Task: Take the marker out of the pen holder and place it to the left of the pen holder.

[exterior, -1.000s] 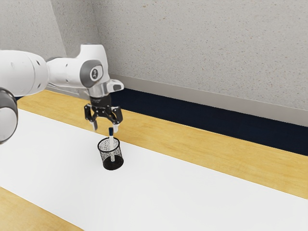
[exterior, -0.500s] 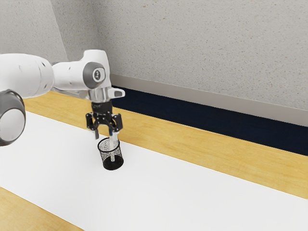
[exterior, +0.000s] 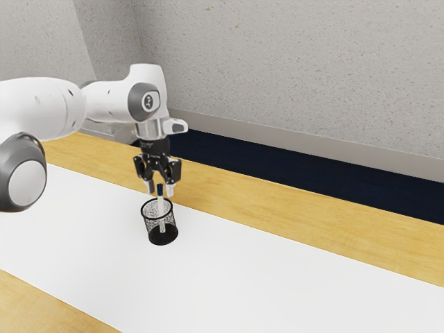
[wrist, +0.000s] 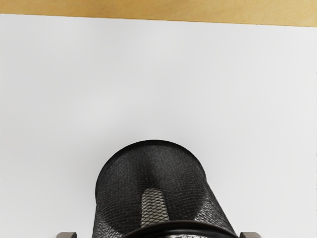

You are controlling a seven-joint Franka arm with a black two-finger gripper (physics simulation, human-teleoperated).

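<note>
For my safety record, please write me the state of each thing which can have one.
Pen holder: upright on the white sheet.
Marker: standing in the pen holder, dark blue end up.
Gripper: open, above the pen holder.
White sheet: flat.

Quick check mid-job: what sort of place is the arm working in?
Probably an office or a plain workroom, though little of it is in view: a wood-grained table with a white strip along it, a mesh pen holder with a marker in it, and a bare speckled wall behind.
</note>
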